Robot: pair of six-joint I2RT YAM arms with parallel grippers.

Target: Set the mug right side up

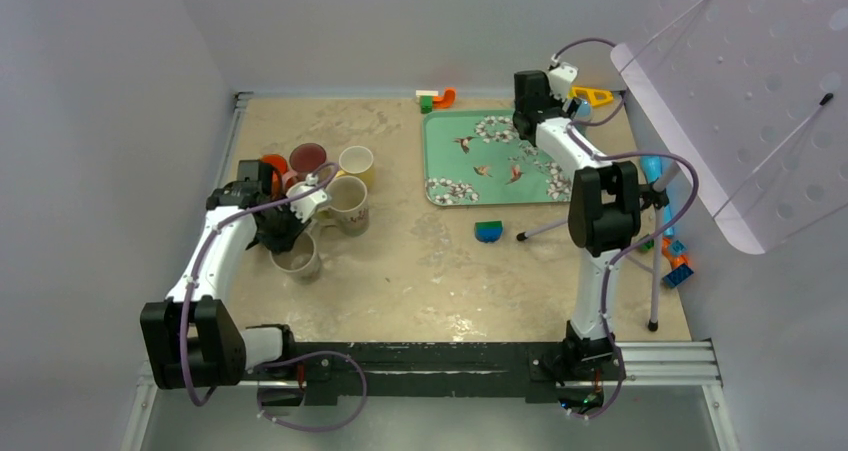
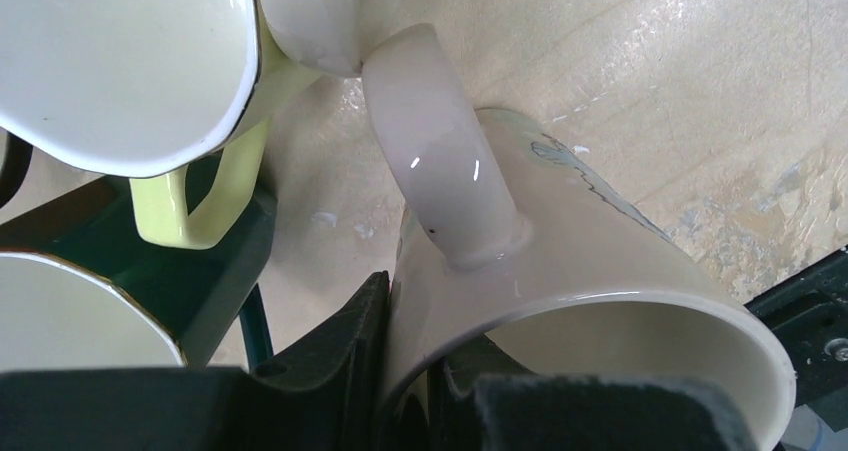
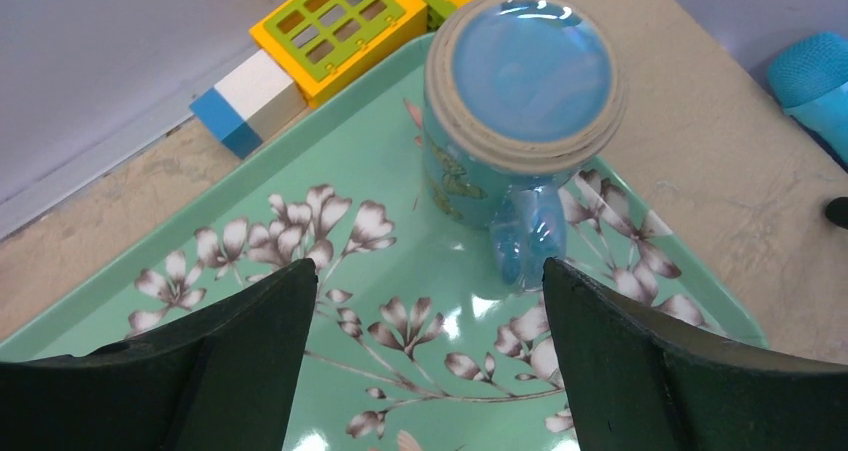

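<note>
A blue mug (image 3: 525, 71) stands upside down in the far corner of the green flowered tray (image 3: 330, 171), its unglazed base ring up and its handle toward me. My right gripper (image 3: 430, 281) is open and empty, hovering over the tray just short of it; the mug is barely visible in the top view (image 1: 583, 109). My left gripper (image 2: 420, 341) is shut on the rim of a cream mug (image 2: 600, 261), one finger inside and one outside. In the top view this mug (image 1: 298, 261) sits mouth up beside the left gripper (image 1: 283, 233).
A cluster of upright mugs stands by the left gripper: yellow-handled (image 1: 357, 161), maroon (image 1: 308, 158), orange (image 1: 274, 163), patterned (image 1: 347, 203). A blue-green block (image 1: 488, 232) lies mid-table. Toy blocks (image 3: 340, 26) sit behind the tray. A perforated white panel (image 1: 760, 91) on a stand is at the right.
</note>
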